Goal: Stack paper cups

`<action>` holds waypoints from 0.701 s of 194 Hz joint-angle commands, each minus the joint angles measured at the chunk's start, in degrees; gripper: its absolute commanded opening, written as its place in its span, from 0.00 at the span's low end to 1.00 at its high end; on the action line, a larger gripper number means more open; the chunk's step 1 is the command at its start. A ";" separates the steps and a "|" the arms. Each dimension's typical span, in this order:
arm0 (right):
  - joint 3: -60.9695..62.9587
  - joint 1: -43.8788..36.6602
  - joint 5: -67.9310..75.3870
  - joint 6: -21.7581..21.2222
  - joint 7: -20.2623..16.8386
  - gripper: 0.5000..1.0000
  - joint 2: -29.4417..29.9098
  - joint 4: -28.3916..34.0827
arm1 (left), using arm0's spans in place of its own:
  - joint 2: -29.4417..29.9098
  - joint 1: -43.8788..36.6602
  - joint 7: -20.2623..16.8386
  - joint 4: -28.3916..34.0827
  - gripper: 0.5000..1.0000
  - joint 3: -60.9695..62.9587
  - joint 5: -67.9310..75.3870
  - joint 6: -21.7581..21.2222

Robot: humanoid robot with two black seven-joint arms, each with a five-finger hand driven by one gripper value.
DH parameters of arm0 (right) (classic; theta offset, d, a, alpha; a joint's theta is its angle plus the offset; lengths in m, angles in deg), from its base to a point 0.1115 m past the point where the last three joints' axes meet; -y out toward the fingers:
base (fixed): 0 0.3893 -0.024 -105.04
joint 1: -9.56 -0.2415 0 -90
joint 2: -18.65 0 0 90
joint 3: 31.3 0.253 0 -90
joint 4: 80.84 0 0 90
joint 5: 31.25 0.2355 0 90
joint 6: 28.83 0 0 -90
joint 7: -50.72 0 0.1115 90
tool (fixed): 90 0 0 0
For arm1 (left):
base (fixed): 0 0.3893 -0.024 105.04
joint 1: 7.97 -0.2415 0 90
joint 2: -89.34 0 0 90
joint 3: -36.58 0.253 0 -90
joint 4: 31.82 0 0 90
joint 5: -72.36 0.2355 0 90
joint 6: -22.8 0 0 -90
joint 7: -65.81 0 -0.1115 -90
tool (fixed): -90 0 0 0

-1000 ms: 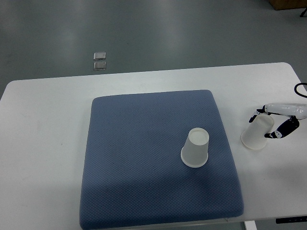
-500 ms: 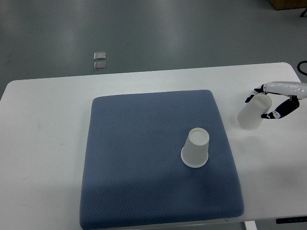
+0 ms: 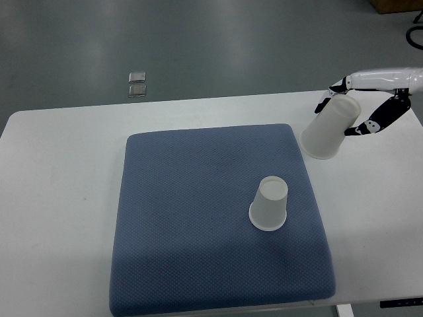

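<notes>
A white paper cup (image 3: 269,203) stands upside down on the blue mat (image 3: 198,218), right of its middle. My right hand (image 3: 347,109) comes in from the right edge and is shut on a second white paper cup (image 3: 330,128). It holds this cup in the air, mouth down and tilted toward the left, above the mat's far right corner. The held cup is up and to the right of the standing cup, well apart from it. The left arm does not show.
The mat lies on a white table (image 3: 59,198). Two small clear squares (image 3: 137,84) lie on the grey floor beyond the table's far edge. A brown box corner (image 3: 396,5) shows at the top right.
My right hand has lifted the cup off the table at the right of the mat and carried it up and to the left. The standing cup has not moved.
</notes>
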 commanded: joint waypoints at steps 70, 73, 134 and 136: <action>-0.01 -1.57 0.17 -1.96 -0.64 0.39 0.37 8.82 | 0.00 0.00 0.00 -0.01 1.00 0.00 0.00 0.00; -0.01 -1.48 0.17 -1.96 -0.64 0.39 0.37 8.82 | 0.00 0.00 0.00 -0.01 1.00 0.00 0.00 0.00; 0.08 0.54 0.26 -1.70 -3.01 0.39 3.36 10.13 | 0.00 0.00 0.00 -0.01 1.00 0.00 0.00 0.00; 0.08 0.71 0.34 -1.61 -3.01 0.39 3.44 10.13 | 0.00 0.00 0.00 -0.01 1.00 0.00 0.00 0.00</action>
